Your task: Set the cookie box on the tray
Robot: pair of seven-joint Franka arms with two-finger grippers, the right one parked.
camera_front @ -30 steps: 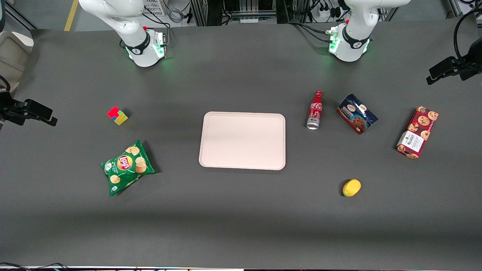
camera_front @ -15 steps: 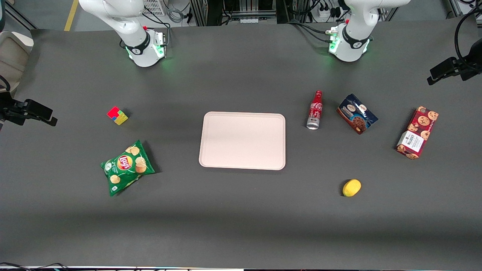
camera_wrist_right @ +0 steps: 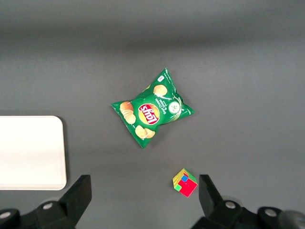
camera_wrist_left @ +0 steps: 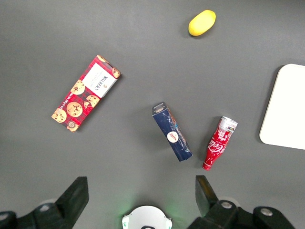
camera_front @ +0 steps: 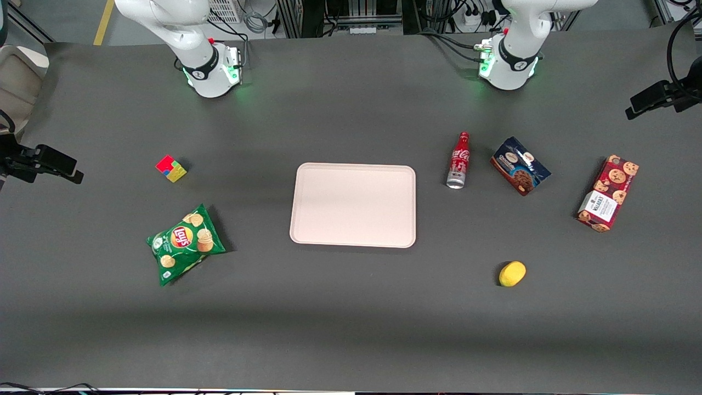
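Here, a dark grey table (camera_front: 351,329) spreads wide under even light, with cables and equipment racks lining the floor past its edge where the two white arm bases are bolted. A pale pink tray (camera_front: 353,204) lies flat at the middle of the table. Toward the working arm's end stand a red soda bottle (camera_front: 458,161) and, just beside it but apart, the navy cookie box (camera_front: 519,165), set at an angle on the table and well clear of the tray. Farther toward that end lies a red cookie box (camera_front: 607,193) with a white label, and a yellow lemon (camera_front: 512,274) rests nearer the front camera than the navy box. Toward the parked arm's end sit a green chip bag (camera_front: 185,244) and a small coloured puzzle cube (camera_front: 170,168). The working arm's gripper (camera_wrist_left: 142,193) hangs high above the table, its two dark fingers (camera_wrist_left: 76,195) spread wide apart and holding nothing, touching nothing. From the wrist camera, the navy cookie box (camera_wrist_left: 172,132) shows between those fingers far below, with the soda bottle (camera_wrist_left: 218,143) beside it, the red cookie box (camera_wrist_left: 86,92) and the lemon (camera_wrist_left: 202,23) apart from it, and an edge of the tray (camera_wrist_left: 286,109) in sight.
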